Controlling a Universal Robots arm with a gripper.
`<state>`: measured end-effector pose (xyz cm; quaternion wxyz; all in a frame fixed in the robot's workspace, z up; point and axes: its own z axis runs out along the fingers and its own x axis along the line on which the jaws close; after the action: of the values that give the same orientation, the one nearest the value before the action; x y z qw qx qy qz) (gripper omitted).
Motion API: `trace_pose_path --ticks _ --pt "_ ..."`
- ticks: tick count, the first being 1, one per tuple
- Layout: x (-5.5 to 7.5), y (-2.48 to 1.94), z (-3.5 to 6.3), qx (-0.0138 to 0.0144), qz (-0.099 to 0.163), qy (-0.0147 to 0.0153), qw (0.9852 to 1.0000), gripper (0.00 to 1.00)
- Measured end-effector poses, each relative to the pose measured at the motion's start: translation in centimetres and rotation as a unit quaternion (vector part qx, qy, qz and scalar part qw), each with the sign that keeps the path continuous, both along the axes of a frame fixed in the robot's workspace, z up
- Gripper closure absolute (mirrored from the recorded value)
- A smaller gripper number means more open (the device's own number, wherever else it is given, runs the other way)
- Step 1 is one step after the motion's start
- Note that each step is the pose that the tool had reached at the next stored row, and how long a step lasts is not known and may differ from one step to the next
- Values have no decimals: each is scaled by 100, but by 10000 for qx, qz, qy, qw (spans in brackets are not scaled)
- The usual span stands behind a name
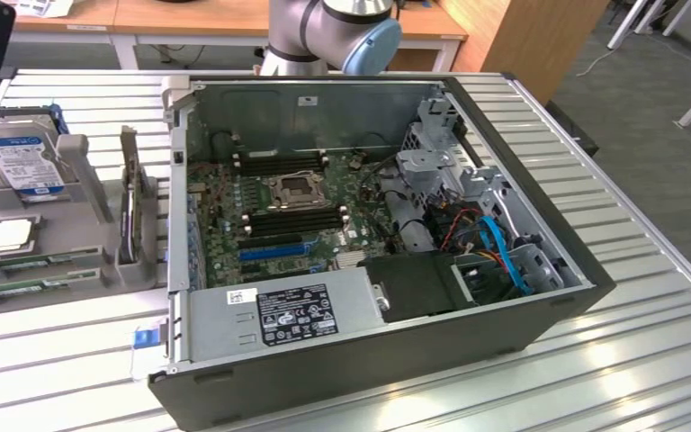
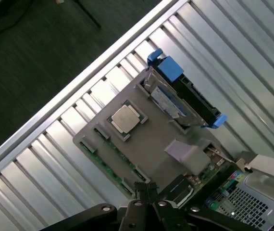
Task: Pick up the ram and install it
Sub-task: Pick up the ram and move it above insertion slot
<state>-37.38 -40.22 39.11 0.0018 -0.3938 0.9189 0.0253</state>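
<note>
The gripper [image 2: 146,189] is clenched, its two black fingertips pressed together with nothing between them. In the exterior view it hangs at the upper left, above the grey parts holder [image 1: 82,166] and clear of everything on it.

The ram [image 1: 31,262] lies flat in a slot along the holder's near edge, a thin green stick, with a second stick of the same kind just beside it, nearer the table edge. In the wrist view both run along one edge of the holder as narrow green strips. The fingertips appear close to one end of that edge (how far above it they are cannot be told).

On the same holder a hard drive [image 1: 24,157] with a blue-and-white label stands upright in a blue-tabbed carrier. A loose processor [image 2: 126,118] sits flat in a square recess between the drive and the sticks. An expansion card [image 1: 130,202] stands on edge at the side facing the computer case [image 1: 442,364].

The case lies open on the slatted metal table [image 1: 646,270], to the exterior view's right of the holder. Inside it the green motherboard [image 1: 228,236] carries black memory slots [image 1: 283,163] on either side of the processor socket [image 1: 291,191]. A grey power supply [image 1: 285,313] fills the near corner.
</note>
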Motion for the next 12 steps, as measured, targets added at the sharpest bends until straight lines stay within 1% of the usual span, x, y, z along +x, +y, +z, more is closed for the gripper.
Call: trace_pose_path --ticks 3,6,8,12 --pt "0 0 -1 0 205 0 9998 90" --pt "0 0 -1 0 409 0 9992 90" --pt "0 0 -1 0 543 0 9985 90" --pt "0 0 -1 0 802 0 9968 90"
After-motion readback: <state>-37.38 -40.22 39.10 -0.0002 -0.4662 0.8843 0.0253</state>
